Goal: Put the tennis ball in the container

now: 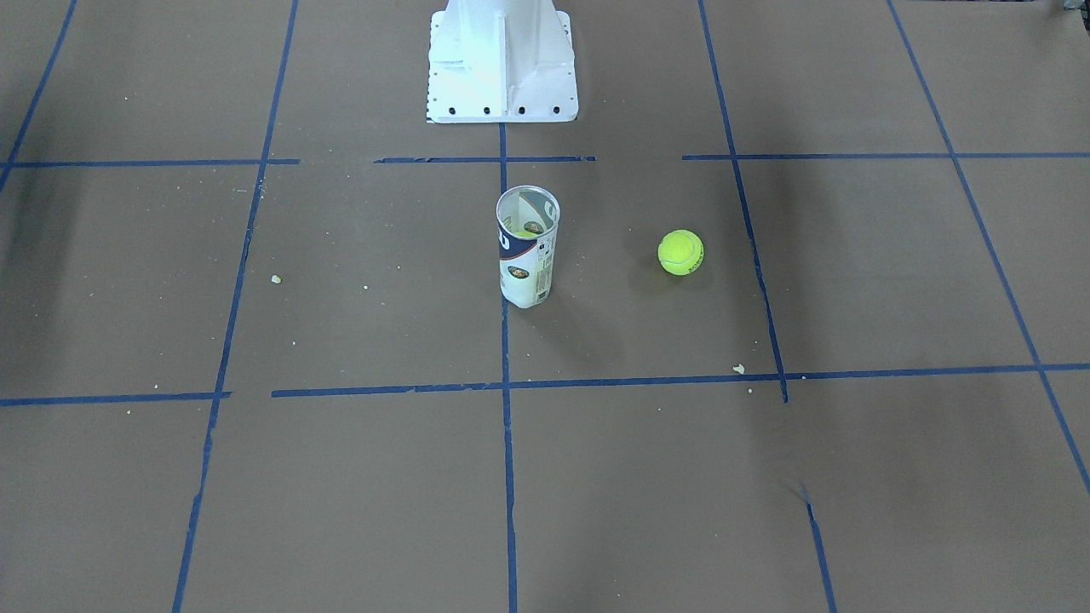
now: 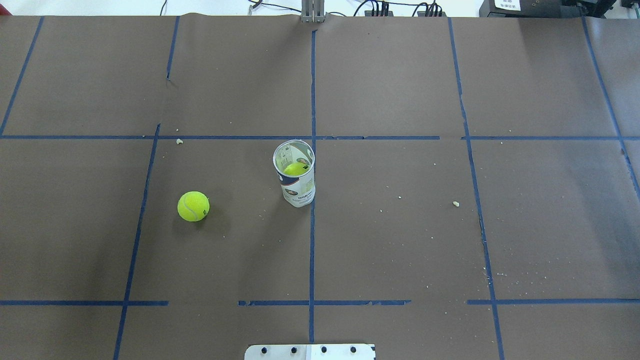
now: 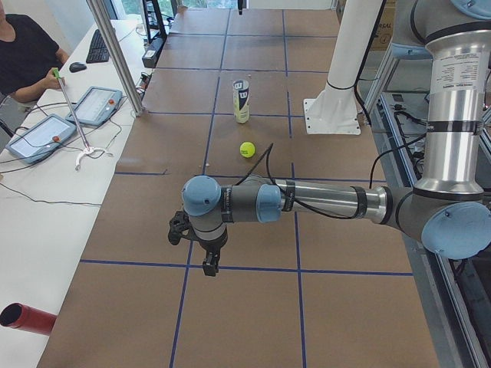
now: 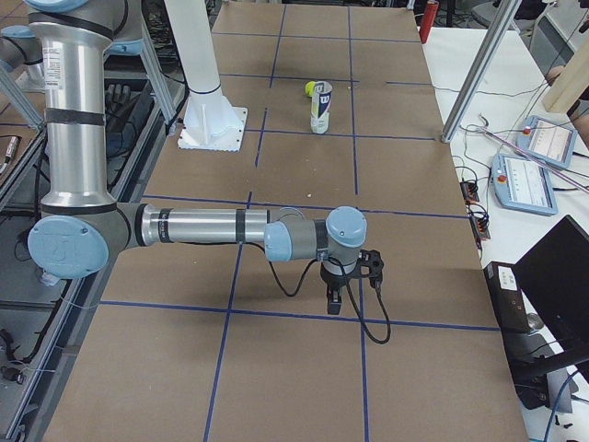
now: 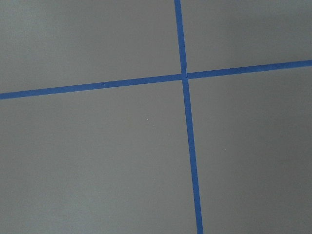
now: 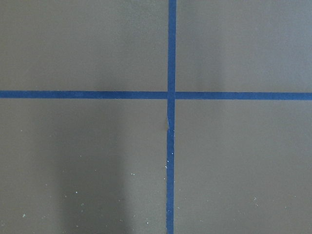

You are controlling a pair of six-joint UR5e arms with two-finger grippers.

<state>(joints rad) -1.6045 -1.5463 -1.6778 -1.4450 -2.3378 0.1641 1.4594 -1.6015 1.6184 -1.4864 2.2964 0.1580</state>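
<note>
**Start condition: ball on the table, both arms parked clear**

1. Locate the tennis ball. In the overhead view it rests on the brown table covering, left of centre. It sits free and nothing touches it.

2. Locate the container. It stands upright with its mouth open, at the centre of the overhead view on the middle blue tape line. It is well apart from the tennis ball, to the ball's right. Standing upright leaves the mouth open to a drop from above. A second yellow-green ball already lies inside, so expect the next one to seat near the rim.

3. Check the arms. The left gripper hangs over the table in the lower middle of the left side view. The right gripper does the same in the right side view. Both point down, far from the task objects. Each wrist camera shows only brown paper and crossing tape, which fits this parked pose.

4. Jaw state: you cannot tell for either gripper. They appear only in the side views, too small to judge.

5. Judgement: no step has begun. The ball lies on the robot's left side, so the left arm probably has the shorter reach. The tube is light and could tip if the ball strikes its rim.
</note>
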